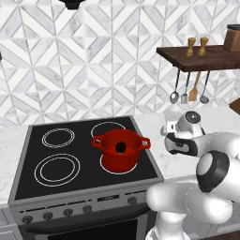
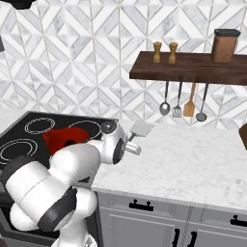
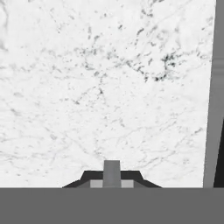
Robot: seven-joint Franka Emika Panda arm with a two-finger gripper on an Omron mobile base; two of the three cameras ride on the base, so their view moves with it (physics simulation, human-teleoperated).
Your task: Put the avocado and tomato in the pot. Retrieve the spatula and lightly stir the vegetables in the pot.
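Note:
The red pot (image 1: 121,151) (image 2: 65,137) stands on the front right burner of the black stove. A small dark avocado (image 1: 121,146) lies inside it. The tomato is hidden. To the pot's right, over the marble counter, my gripper (image 1: 168,133) (image 2: 132,144) (image 3: 111,175) is shut on the thin handle of the pale grey spatula (image 1: 171,120) (image 2: 143,128). Its flat blade is raised above the counter. In the hand view the grey spatula handle (image 3: 111,171) shows between my dark fingertips (image 3: 87,177), with counter below.
A wooden shelf (image 2: 193,67) on the wall carries two shakers (image 2: 164,52) and a brown canister (image 2: 225,46). A ladle (image 2: 165,107), a wooden spoon (image 2: 189,107) and other utensils hang under it. The stove edge (image 3: 212,96) runs beside my hand.

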